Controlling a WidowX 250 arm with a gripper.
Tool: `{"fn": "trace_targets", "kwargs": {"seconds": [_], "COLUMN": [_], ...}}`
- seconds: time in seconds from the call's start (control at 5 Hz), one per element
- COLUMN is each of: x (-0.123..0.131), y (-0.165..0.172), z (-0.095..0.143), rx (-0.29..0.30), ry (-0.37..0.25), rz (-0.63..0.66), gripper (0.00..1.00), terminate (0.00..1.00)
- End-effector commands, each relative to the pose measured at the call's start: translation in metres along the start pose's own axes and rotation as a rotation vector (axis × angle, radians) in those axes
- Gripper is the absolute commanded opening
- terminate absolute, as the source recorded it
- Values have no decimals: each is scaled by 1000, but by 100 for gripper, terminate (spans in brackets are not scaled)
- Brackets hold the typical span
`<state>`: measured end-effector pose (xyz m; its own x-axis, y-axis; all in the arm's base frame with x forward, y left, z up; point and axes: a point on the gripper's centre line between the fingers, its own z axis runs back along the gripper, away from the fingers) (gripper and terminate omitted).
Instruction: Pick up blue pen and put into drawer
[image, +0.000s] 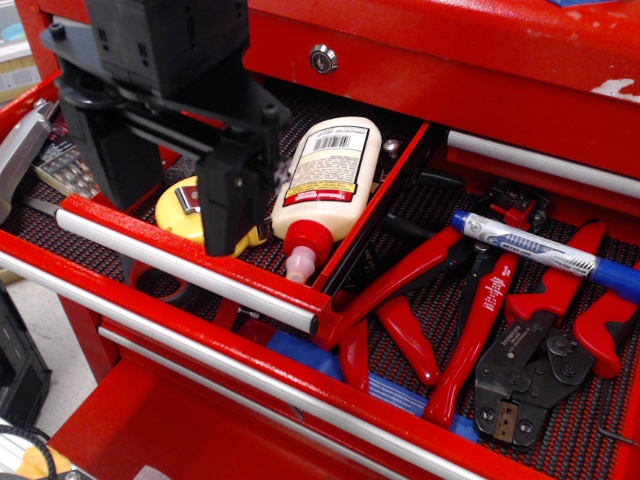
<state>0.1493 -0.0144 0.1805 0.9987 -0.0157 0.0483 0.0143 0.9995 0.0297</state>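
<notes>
The blue pen (545, 250) has a white barrel with blue printing, a dark blue cap and a blue tail. It lies slanted across the red-handled pliers (470, 320) in the open lower drawer (590, 430) at the right. My black gripper (178, 215) hangs at the upper left, over the upper open drawer, far left of the pen. Its two fingers (232, 200) are spread apart with nothing between them.
A white glue bottle (330, 170) with a red cap and a yellow tape measure (178, 200) lie in the upper drawer under the gripper. Silver drawer handle bars (180, 262) run across the front. A flat blue strip (400, 395) lies under the pliers. Black crimpers (530, 370) sit at the right.
</notes>
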Motion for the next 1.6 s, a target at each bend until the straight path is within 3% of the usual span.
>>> {"fn": "trace_targets", "kwargs": {"seconds": [0.0, 0.2, 0.6, 0.8, 1.0, 1.2, 1.4], "x": [0, 20, 70, 96, 117, 142, 155], "y": [0, -27, -72, -87, -101, -117, -129], "z": [0, -1, -4, -16, -24, -36, -47], "rx": [0, 25, 63, 100, 108, 152, 130], "ry": [0, 7, -98, -310, -451, -533, -538], "rz": [0, 249, 752, 1008, 1096, 1104, 1127], "gripper": [100, 100, 100, 100, 100, 100, 100], "terminate": [0, 0, 0, 0, 0, 0, 0]}}
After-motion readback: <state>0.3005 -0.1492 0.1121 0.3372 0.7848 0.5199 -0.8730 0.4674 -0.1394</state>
